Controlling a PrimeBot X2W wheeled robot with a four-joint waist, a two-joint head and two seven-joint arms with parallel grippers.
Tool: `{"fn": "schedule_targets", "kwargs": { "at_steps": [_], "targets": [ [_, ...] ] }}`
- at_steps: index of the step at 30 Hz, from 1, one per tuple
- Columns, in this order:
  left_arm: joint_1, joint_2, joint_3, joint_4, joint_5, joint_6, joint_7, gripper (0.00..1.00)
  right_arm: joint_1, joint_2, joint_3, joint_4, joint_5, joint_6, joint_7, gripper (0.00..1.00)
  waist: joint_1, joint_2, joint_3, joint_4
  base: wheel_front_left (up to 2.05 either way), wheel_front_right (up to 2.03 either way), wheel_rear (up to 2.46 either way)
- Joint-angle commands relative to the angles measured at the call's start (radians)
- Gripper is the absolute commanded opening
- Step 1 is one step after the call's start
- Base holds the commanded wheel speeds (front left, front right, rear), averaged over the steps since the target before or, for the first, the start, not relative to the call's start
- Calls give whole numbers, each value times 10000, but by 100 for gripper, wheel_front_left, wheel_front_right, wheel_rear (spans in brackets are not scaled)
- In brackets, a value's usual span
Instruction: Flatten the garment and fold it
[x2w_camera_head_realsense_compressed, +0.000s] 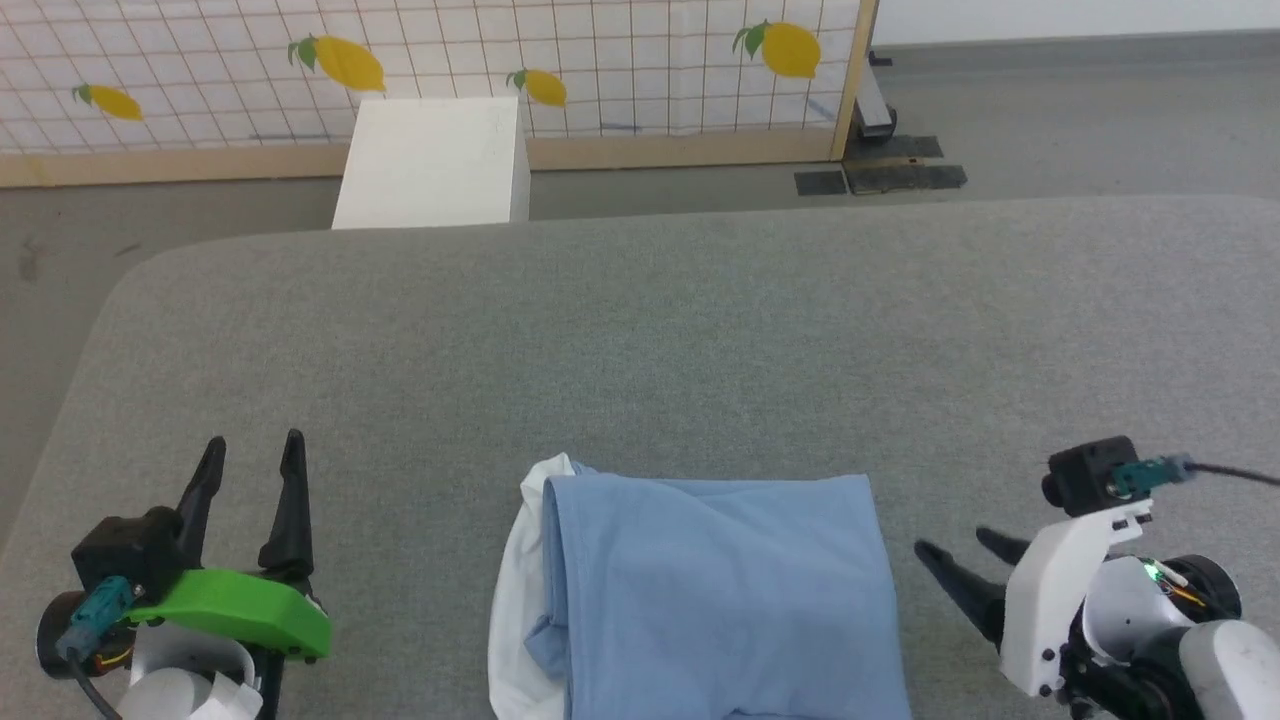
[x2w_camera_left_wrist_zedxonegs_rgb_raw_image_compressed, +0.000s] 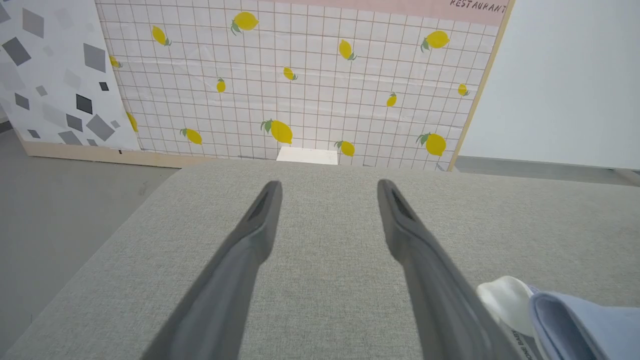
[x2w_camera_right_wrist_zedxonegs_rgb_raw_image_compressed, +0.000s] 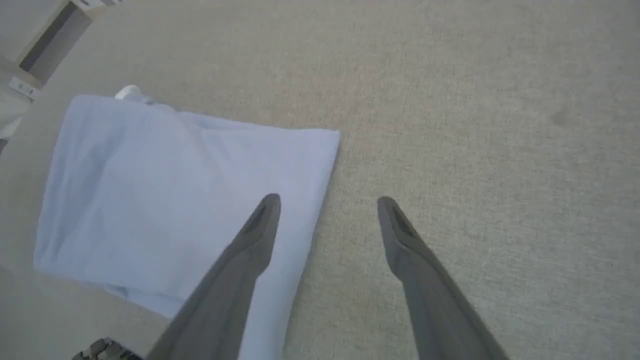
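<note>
Grey fabric surface, folded blue garment, lemon-print screen behind, left hand and right hand both released.

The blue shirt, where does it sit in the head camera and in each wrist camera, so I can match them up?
Head view: the shirt lies folded at bottom centre, on the grey surface.
Left wrist view: the shirt is in the bottom right corner, cut off by the edge.
Right wrist view: the shirt spreads across the left half.
Shared landmark: the white collar poking out at one end of the shirt.
</note>
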Motion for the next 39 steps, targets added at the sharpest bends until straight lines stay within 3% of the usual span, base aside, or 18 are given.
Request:
{"fn": "schedule_targets", "kwargs": {
  "at_steps": [1,6,22,28,29,30,39],
  "targets": [
    [-143,93,15,-37,-89,3,28,100,-178,-241,115,-86,286,-11,706,100,0,47,220,124,0,0,0],
    [-357,184,7,-80,-213,-101,43,100,-472,-843,609,-376,1137,-11,2806,100,0,47,823,483,0,0,0],
    [-827,455,-13,160,-334,-317,-50,100,-1268,-407,2434,1168,1750,-11,2078,100,0,47,1553,952,0,0,0],
    [-885,436,-82,231,-344,-330,-76,100,-1570,-604,3013,1759,1843,-11,1895,100,0,47,1508,952,0,0,0],
    [-899,434,-89,253,-350,-336,-83,100,-1606,-644,3105,1848,1850,-11,1918,56,0,47,1496,943,0,0,0],
    [-910,435,-90,269,-358,-341,-89,100,-1628,-669,3140,1907,1871,-11,1924,3,0,47,1493,936,0,0,0],
    [-833,360,-104,379,-378,-319,-148,100,-1841,-1062,3113,2001,1825,-11,1823,0,0,47,1254,871,0,0,0]
  ]
}}
